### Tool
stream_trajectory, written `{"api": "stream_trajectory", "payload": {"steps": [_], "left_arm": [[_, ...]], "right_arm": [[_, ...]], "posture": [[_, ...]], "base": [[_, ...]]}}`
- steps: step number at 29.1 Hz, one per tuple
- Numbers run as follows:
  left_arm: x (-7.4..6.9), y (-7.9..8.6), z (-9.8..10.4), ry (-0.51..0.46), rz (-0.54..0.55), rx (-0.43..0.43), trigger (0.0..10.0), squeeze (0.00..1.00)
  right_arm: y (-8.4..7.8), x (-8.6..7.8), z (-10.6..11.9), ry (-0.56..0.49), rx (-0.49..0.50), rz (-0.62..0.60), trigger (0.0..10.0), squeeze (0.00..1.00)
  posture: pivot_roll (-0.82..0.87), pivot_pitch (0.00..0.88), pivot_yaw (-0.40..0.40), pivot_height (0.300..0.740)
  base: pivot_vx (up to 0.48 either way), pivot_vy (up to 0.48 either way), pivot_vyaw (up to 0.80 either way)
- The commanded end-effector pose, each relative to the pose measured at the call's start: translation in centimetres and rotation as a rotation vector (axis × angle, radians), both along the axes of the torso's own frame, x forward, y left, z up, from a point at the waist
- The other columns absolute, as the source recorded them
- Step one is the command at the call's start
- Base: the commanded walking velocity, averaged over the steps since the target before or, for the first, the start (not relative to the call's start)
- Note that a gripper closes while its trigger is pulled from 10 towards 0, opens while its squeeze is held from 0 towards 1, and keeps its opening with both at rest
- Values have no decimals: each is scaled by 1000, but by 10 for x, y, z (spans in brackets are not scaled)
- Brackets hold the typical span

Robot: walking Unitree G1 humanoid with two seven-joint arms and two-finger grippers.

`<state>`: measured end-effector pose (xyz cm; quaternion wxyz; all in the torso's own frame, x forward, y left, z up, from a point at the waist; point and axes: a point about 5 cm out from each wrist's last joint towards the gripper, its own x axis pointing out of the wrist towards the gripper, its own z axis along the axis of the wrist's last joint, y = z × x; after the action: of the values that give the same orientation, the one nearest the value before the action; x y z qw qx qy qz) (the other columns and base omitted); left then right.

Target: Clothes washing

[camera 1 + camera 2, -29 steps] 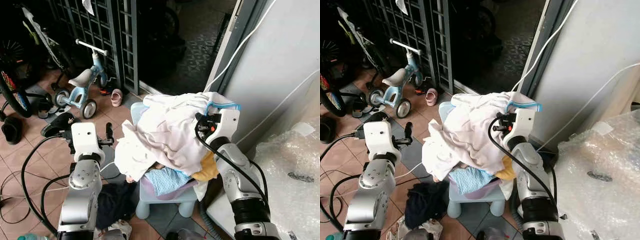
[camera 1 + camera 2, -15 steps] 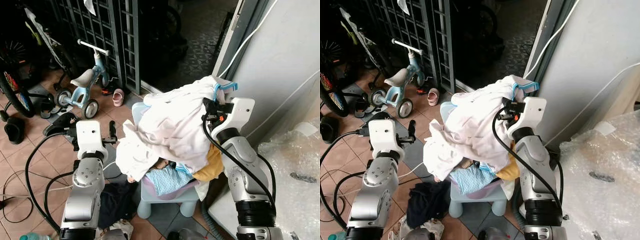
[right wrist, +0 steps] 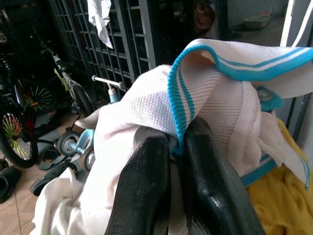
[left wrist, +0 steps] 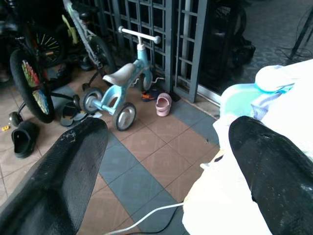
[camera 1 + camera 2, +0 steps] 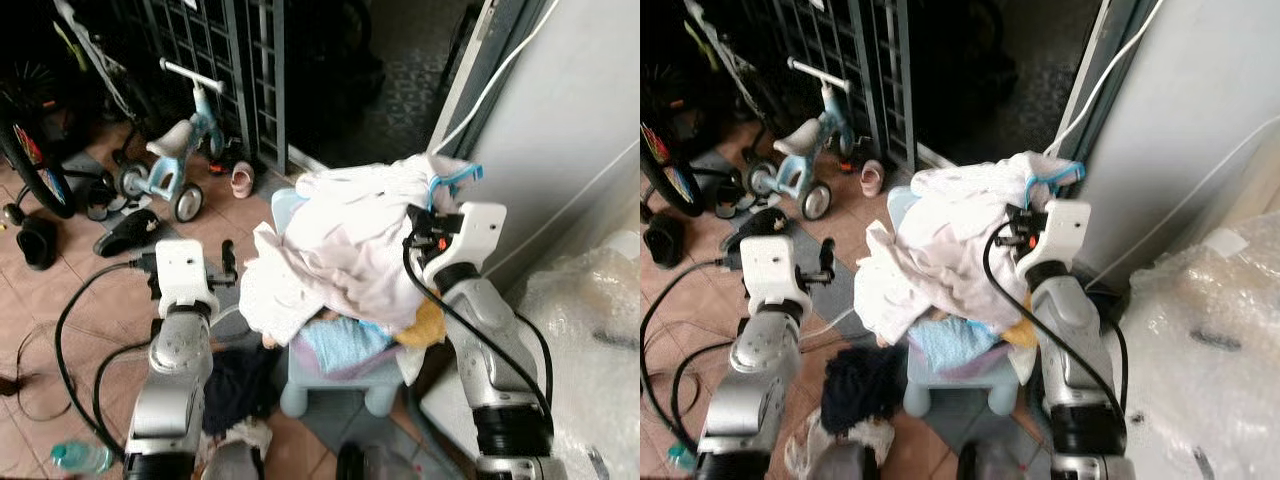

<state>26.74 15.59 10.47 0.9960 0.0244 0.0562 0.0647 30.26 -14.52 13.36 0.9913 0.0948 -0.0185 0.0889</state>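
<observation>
A heap of clothes lies on a small light-blue stool (image 5: pixel 330 388). On top is a white garment (image 5: pixel 345 240) with blue trim (image 5: pixel 455 178). My right gripper (image 3: pixel 177 147) is shut on the trimmed edge of this garment at the heap's right side and holds it lifted; the cloth drapes over its fingers. Under it lie a light-blue cloth (image 5: pixel 340 345) and a yellow cloth (image 5: pixel 425 325). My left gripper (image 4: pixel 166 166) stands open with nothing in it, just left of the heap, its fingers (image 5: pixel 228 256) apart from the cloth.
A child's tricycle (image 5: pixel 175 150), a pink shoe (image 5: pixel 241 180) and a bicycle wheel (image 5: pixel 35 160) stand before a black grille gate (image 5: pixel 230 60). A dark garment (image 5: pixel 240 385) lies on the tiles by the stool. A wall (image 5: pixel 580 100) and bubble wrap (image 5: pixel 600 310) close the right.
My right gripper has risen with the white garment's trimmed edge, pulling the cloth higher. The whole view has shifted and blurred a little. The left gripper keeps its place beside the heap.
</observation>
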Motion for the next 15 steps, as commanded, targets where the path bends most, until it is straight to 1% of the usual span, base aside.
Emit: {"api": "stream_trajectory", "payload": {"steps": [1,9,15], "left_arm": [[0,0,-1,7,11,3,10000,0],[0,0,-2,14,10,1,10000,0],[1,0,-2,12,13,-1,10000,0]], "right_arm": [[-1,1,5,-11,-14,-7,10000,0],[-1,0,3,-7,-24,-10,10000,0],[-2,2,4,-12,-35,-15,10000,0]], "posture": [[9,0,-22,740],[8,0,-22,740],[8,0,-27,740]], "base": [[-289,0,-575],[-284,0,-800],[0,0,-800]]}}
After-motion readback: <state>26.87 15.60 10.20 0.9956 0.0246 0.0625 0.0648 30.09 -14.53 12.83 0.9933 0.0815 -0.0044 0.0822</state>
